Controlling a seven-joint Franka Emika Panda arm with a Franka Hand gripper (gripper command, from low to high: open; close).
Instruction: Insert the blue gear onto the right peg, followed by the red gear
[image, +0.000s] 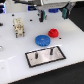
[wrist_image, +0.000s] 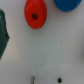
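The blue gear (image: 42, 40) lies flat on the white table, just behind the grey black-edged plate (image: 45, 59). The red gear (image: 53, 33) lies beside it, toward the exterior view's right and slightly farther back. The right peg (image: 51, 50) stands on the plate's right part, with the other pin (image: 37, 56) on its left part. My gripper (image: 53, 14) hangs high above the table behind the gears, looks open and holds nothing. In the wrist view, the red gear (wrist_image: 35, 13) and part of the blue gear (wrist_image: 67, 4) show far below, with a pin (wrist_image: 32, 79) at the frame edge.
A small beige blocky object (image: 19, 27) stands on the table at the exterior view's left. A dark shape (wrist_image: 2, 32) sits at the wrist view's edge; I cannot tell what it is.
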